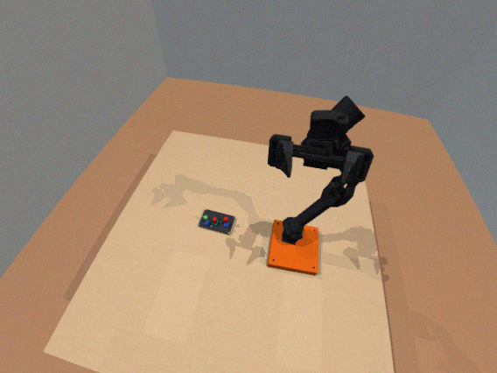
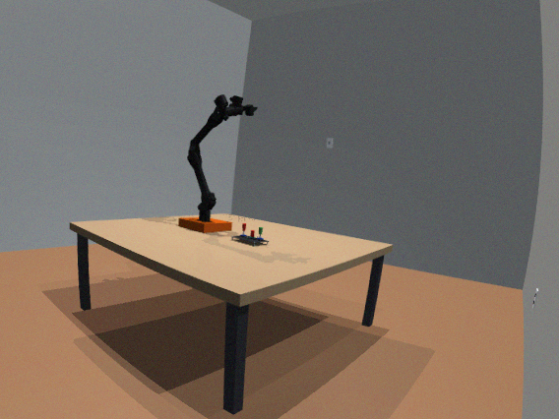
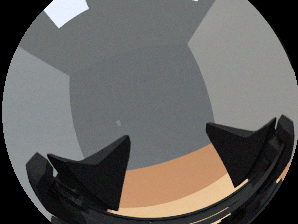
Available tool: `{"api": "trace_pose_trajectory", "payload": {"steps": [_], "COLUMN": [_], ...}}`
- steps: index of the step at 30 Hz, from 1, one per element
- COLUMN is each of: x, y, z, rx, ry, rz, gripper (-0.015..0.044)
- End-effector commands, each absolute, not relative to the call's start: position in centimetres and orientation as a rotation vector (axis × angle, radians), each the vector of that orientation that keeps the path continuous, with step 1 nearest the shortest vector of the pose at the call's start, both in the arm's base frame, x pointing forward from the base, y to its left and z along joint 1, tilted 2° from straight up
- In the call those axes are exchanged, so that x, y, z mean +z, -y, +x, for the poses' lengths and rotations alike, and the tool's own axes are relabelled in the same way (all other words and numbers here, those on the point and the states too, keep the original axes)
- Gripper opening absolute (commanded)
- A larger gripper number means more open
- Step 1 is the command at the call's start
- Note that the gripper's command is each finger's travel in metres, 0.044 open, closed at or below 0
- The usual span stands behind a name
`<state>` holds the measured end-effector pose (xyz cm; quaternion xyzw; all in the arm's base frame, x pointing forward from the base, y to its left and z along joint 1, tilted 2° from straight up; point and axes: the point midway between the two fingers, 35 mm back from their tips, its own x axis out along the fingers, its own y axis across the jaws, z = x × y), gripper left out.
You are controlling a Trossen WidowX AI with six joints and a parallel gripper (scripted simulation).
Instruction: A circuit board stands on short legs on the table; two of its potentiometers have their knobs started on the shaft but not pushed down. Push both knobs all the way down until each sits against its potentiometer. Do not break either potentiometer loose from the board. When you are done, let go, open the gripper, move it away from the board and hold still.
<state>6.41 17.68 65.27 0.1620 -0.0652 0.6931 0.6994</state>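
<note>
A dark circuit board [image 1: 219,229] [image 2: 251,241] stands on short legs on the table. A green knob [image 1: 205,217] [image 2: 261,230] stands high over a blue potentiometer at one end. A red knob [image 1: 226,219] [image 2: 244,226] stands high over another blue potentiometer at the end nearer the arm's base. A middle red knob [image 1: 214,219] [image 2: 252,233] sits visibly lower. My gripper [image 1: 316,179] [image 2: 255,109] [image 3: 169,133] is wide open and empty, high above the table and well away from the board. The board is out of the wrist view.
The orange base plate [image 1: 280,254] [image 2: 217,227] of the arm stands beside the board on the light wooden table [image 1: 131,280] [image 2: 172,251]. Arm shadows fall on the table around the board. Walls and floor fill most of the wrist view.
</note>
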Motion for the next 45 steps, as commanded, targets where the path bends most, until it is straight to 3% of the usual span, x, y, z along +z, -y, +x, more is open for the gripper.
{"api": "trace_pose_trajectory", "payload": {"steps": [1,9,15,30,45], "x": [65.2,62.8,59.1,47.7,33.5], "y": [-17.7,-19.3,-20.6,-19.9,-15.2], "z": [6.5,10.5,16.5,28.6,35.4], "rx": [1.543,1.462,1.297,0.901,0.544], "ry": [0.141,-0.016,-0.128,-0.404,-0.753], "rz": [0.363,0.451,0.458,0.397,0.266], "gripper": [0.0374,0.0164,0.0006,0.0,0.0]}}
